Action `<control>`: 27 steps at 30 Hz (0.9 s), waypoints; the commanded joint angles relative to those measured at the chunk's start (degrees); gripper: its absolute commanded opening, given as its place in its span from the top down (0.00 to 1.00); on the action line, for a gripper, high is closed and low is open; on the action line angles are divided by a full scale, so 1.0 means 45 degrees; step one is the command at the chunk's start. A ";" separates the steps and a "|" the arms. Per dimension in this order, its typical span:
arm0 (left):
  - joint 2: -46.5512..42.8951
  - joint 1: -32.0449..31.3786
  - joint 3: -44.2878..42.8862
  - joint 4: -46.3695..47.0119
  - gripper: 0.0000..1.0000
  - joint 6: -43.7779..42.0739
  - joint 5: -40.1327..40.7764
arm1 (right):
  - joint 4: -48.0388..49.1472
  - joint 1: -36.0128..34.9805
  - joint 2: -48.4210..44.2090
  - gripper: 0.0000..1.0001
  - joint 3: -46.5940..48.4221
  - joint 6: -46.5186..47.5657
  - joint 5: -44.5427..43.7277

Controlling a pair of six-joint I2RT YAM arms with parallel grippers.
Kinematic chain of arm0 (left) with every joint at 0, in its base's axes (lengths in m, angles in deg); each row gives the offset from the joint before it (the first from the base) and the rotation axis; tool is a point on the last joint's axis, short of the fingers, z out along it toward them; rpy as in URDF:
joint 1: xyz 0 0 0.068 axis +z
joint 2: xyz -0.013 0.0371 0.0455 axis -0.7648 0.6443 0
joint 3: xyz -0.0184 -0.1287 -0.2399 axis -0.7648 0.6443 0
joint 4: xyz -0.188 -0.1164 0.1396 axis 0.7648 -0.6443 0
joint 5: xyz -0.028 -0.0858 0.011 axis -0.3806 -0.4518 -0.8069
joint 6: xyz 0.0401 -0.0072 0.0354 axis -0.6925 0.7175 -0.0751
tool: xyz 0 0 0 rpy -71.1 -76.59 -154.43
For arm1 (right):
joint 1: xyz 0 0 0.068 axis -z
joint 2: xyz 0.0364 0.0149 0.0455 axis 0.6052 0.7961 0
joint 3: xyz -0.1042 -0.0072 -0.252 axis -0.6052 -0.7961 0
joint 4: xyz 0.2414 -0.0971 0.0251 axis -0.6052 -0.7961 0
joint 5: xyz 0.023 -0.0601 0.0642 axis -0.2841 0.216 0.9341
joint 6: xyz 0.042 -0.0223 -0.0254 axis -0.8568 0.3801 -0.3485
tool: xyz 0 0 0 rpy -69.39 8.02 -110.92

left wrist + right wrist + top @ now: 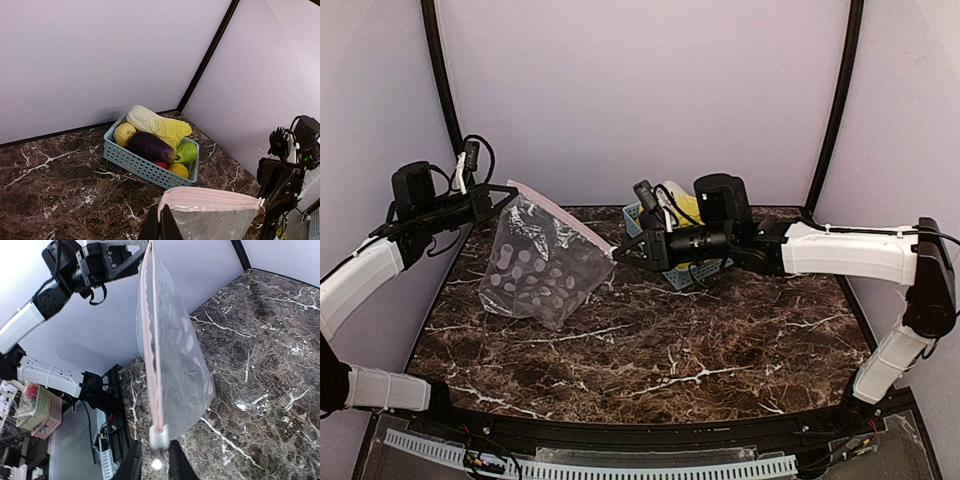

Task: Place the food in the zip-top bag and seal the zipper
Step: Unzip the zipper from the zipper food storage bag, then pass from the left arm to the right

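The clear dotted zip-top bag (535, 265) hangs between my two grippers, its lower corner resting on the table. My left gripper (505, 197) is shut on the upper left corner of the pink zipper (565, 218); in the left wrist view its fingers (161, 220) pinch that strip (210, 197). My right gripper (152, 455) sits at the zipper's other end with its fingers slightly apart, and the white slider (160, 437) hangs just past the tips. The food stays in the blue basket (140, 167): a yellow cabbage (155, 124), a purple eggplant (150, 146) and small green, red and yellow fruits.
The basket (695, 270) stands at the back right of the marble table, partly hidden behind my right wrist in the top view. Purple walls close in the back and both sides. The table's front edge (620, 435) runs below the arms.
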 commanded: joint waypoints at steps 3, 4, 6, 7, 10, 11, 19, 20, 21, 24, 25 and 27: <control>-0.0407 -0.0642 0.0056 0.1153 0.99 -0.0528 -0.1102 | -0.2185 0.0194 -0.0760 0.61 0.0182 0.1244 -0.1049; -0.0282 -0.1181 -0.0049 0.0746 0.99 -0.0954 -0.1498 | -0.2524 0.0253 -0.0939 0.56 0.0313 0.1460 -0.1347; -0.0079 -0.2021 -0.0392 -0.0010 0.99 -0.1537 -0.1921 | -0.3206 0.0454 -0.1362 0.49 0.0447 0.1883 -0.1869; -0.0010 -0.2277 -0.0540 -0.0375 0.99 -0.1687 -0.2019 | -0.3408 0.0537 -0.1583 0.46 0.0464 0.2023 -0.2058; 0.0347 -0.3158 -0.0719 -0.0726 0.99 -0.2033 -0.2516 | -0.3808 0.0743 -0.2284 0.38 0.0481 0.2459 -0.2377; 0.0418 -0.3274 -0.0788 -0.0852 0.99 -0.2072 -0.2581 | -0.3915 0.0783 -0.2455 0.36 0.0503 0.2610 -0.2417; 0.0957 -0.3995 -0.0885 -0.1139 0.99 -0.2285 -0.2847 | -0.4450 0.0825 -0.2706 0.32 0.0770 0.3264 -0.2454; 0.0987 -0.4015 -0.0888 -0.1140 0.99 -0.2301 -0.2854 | -0.4413 0.0825 -0.2708 0.31 0.0771 0.3265 -0.2343; 0.1043 -0.4040 -0.0882 -0.1141 0.99 -0.2284 -0.2883 | -0.4372 0.0815 -0.2664 0.31 0.0778 0.3243 -0.2234; 0.1114 -0.4119 -0.0895 -0.1142 0.99 -0.2279 -0.2976 | -0.4322 0.0827 -0.2421 0.30 0.0832 0.3187 -0.2000; 0.1153 -0.4145 -0.0895 -0.1142 0.99 -0.2300 -0.2997 | -0.4337 0.0825 -0.2313 0.30 0.0864 0.3202 -0.1969; 0.1153 -0.4184 -0.0895 -0.1142 0.99 -0.2296 -0.2997 | -0.4360 0.0820 -0.2078 0.31 0.0922 0.3217 -0.1895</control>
